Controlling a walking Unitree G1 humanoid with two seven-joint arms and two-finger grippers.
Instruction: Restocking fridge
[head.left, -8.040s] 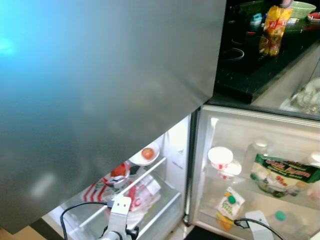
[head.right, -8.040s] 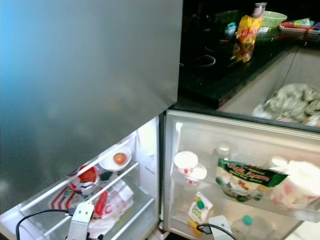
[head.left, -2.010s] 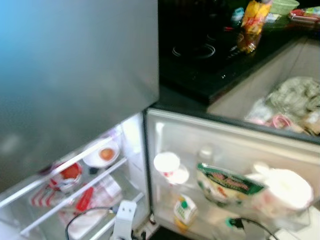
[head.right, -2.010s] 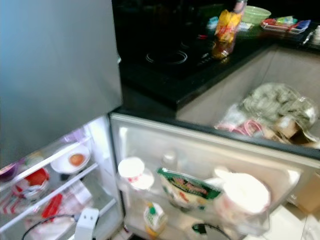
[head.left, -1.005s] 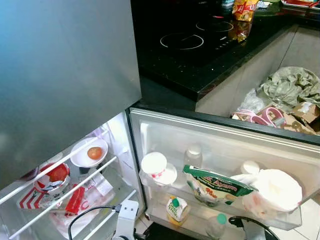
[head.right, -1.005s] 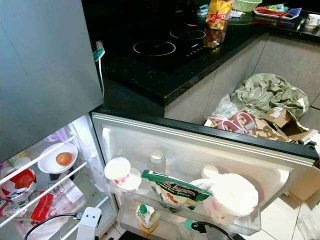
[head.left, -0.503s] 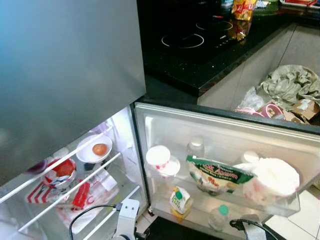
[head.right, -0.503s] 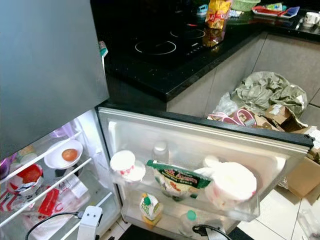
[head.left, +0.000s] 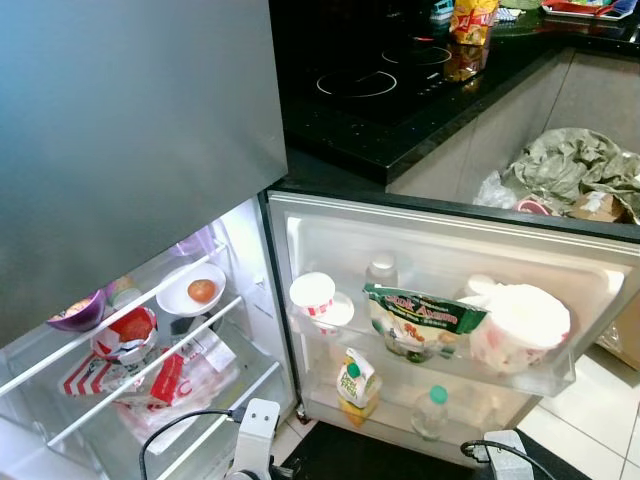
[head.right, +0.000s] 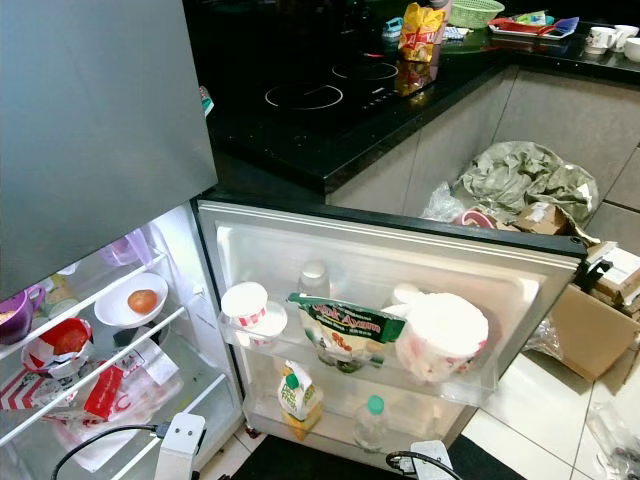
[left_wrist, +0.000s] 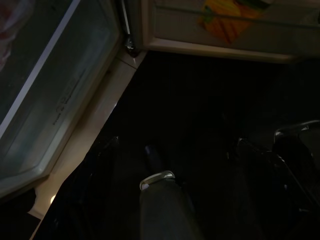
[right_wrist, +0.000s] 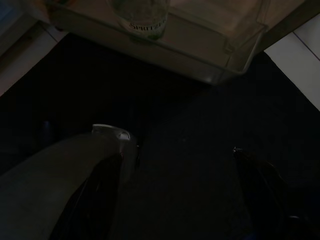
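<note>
The fridge's lower door (head.right: 400, 262) stands open. Its racks hold a paper cup (head.right: 245, 300), a green bag (head.right: 345, 328), a white plastic bag (head.right: 440, 338), a juice carton (head.right: 297, 393) and a bottle (head.right: 370, 425). On the inner shelves sit a white bowl (head.right: 112, 312) with an orange fruit, a red-and-white tub (head.right: 58, 345), a purple bowl (head.right: 15, 312) and a red packet (head.right: 105, 390). Both arms hang low before the fridge. In the dark wrist views my left gripper (left_wrist: 175, 142) and right gripper (right_wrist: 172, 155) show their fingers apart over the dark floor mat, holding nothing.
The grey upper door (head.right: 90, 120) fills the left. A black counter with a cooktop (head.right: 310, 98) and a yellow snack bag (head.right: 420, 30) runs behind the open door. Crumpled bags (head.right: 525, 175) and a cardboard box (head.right: 585, 330) lie on the tiled floor to the right.
The camera has shifted, bringing more of the lower shelves, the purple bowl and the floor into view. Nothing in the fridge has moved, and both arms still hang low.
</note>
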